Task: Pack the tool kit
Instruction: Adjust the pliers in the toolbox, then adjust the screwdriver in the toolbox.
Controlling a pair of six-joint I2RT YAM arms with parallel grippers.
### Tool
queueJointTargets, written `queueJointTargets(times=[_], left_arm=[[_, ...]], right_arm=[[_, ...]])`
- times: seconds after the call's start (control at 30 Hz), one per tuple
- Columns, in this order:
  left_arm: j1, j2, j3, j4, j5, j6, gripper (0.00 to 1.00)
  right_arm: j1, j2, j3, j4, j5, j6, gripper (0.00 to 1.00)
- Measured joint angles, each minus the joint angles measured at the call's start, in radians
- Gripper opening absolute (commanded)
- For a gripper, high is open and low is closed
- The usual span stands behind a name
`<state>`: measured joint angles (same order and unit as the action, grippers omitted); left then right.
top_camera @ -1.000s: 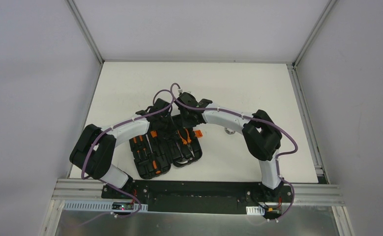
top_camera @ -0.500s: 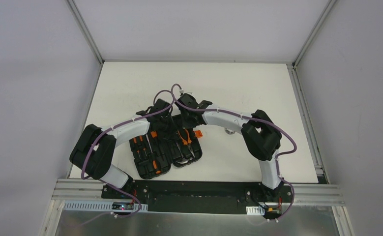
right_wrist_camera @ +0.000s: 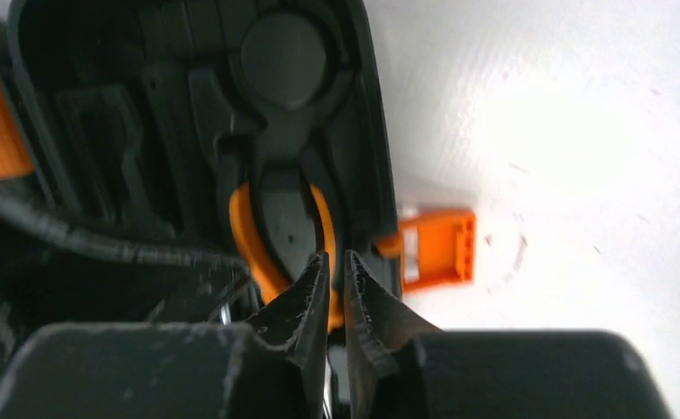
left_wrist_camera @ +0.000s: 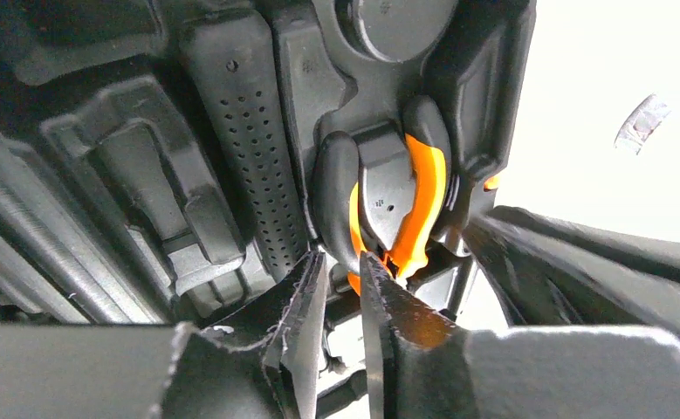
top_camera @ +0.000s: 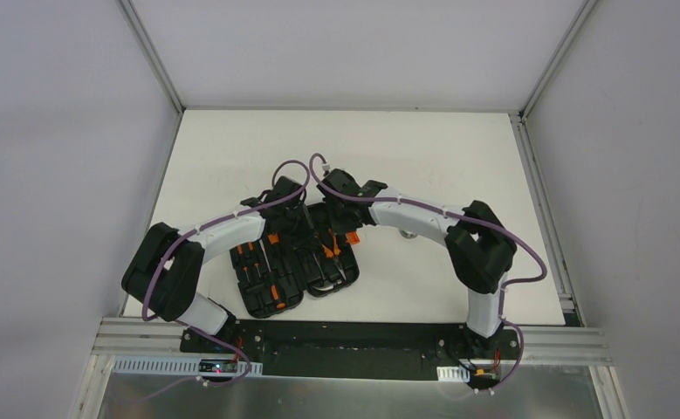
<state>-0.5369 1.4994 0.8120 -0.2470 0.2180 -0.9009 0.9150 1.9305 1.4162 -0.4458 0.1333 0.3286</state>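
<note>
A: The left pincer [left_wrist_camera: 340, 262]?
B: Its fingers are a sliver apart, with the tips at the orange handle of the pliers [left_wrist_camera: 419, 205]; gripped or not, I cannot tell.
A: And the right pincer [right_wrist_camera: 333, 260]?
B: Closed to a hairline over the same pliers, nothing visibly between its tips; the orange latch [right_wrist_camera: 436, 249] is just beside it.
A: Further out?
B: The pliers lie in the open black case [top_camera: 250, 307] (orange-and-black tools [top_camera: 271, 288] fill its left half) on the white worktop [top_camera: 441, 157]; both arms hide the case's far end.

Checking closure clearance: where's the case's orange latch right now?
Right wrist view: the orange latch juts out from the right edge of the case over the white table, just right of the orange-handled pliers.
</note>
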Motion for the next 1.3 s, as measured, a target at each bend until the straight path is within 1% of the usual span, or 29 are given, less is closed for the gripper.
queueJointTargets(times=[0.1,0.2,0.3,0.43,0.53,0.63,0.7,0.87,1.03,1.1,1.17,1.23,1.3], left_arm=[[-0.001,-0.022,-0.001,-0.001,-0.014,0.004,0.30],[-0.003,-0.075,-0.001,-0.027,-0.049,0.013,0.30],[-0.003,-0.130,0.004,-0.043,-0.086,0.028,0.27],[-0.003,-0.126,0.042,-0.061,-0.101,0.041,0.22],[-0.003,-0.086,0.079,-0.066,-0.101,0.051,0.19],[-0.008,-0.030,0.106,-0.072,-0.100,0.057,0.17],[-0.016,0.009,0.117,-0.076,-0.100,0.058,0.15],[-0.039,0.078,0.137,-0.097,-0.103,0.065,0.09],[-0.040,0.100,0.155,-0.115,-0.113,0.073,0.02],[-0.040,0.107,0.158,-0.117,-0.116,0.072,0.02],[-0.040,0.113,0.160,-0.119,-0.116,0.072,0.05],[-0.040,0.114,0.161,-0.118,-0.115,0.072,0.10],[-0.040,0.112,0.161,-0.117,-0.116,0.071,0.19]], right_arm=[[0.000,-0.079,-0.001,-0.072,-0.001,-0.026,0.24],[-0.022,-0.190,-0.003,-0.098,0.018,-0.042,0.32],[-0.070,-0.308,-0.011,-0.107,0.056,-0.050,0.34],[-0.160,-0.410,-0.077,-0.116,0.114,-0.044,0.40],[-0.225,-0.426,-0.151,-0.140,0.148,-0.036,0.44],[-0.275,-0.426,-0.212,-0.176,0.161,-0.023,0.51],[-0.296,-0.426,-0.235,-0.187,0.166,-0.015,0.54],[-0.325,-0.426,-0.283,-0.183,0.163,0.000,0.56],[-0.348,-0.426,-0.311,-0.175,0.154,0.005,0.56],[-0.357,-0.426,-0.318,-0.167,0.148,0.006,0.58],[-0.370,-0.426,-0.328,-0.157,0.139,0.008,0.60],[-0.387,-0.426,-0.344,-0.140,0.120,0.009,0.65],[-0.402,-0.426,-0.362,-0.125,0.104,0.012,0.67]])
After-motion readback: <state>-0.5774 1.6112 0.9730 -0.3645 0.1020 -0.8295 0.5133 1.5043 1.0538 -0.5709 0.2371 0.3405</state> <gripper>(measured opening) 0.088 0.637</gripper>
